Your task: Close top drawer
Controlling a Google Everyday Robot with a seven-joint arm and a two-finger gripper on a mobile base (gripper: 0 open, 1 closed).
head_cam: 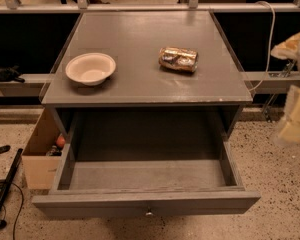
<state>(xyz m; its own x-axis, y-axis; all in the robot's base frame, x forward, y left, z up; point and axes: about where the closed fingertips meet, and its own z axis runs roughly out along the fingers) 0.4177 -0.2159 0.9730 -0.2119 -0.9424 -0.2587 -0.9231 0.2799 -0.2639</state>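
The top drawer (146, 203) is a wide grey wooden drawer pulled far out of the grey cabinet (140, 84). Its inside is empty, and a small round metal knob (149, 213) sits at the centre of its flat front. My gripper (294, 115) is a cream-coloured shape at the right edge of the camera view. It hangs beside the cabinet, to the right of the drawer's right side and apart from it, holding nothing that I can see.
A white bowl (90, 68) and a crushed shiny can (178, 58) lie on the cabinet top. An open cardboard box (39, 156) stands on the floor left of the drawer, with a black pole (5, 194) beside it. A rail and a cable run behind.
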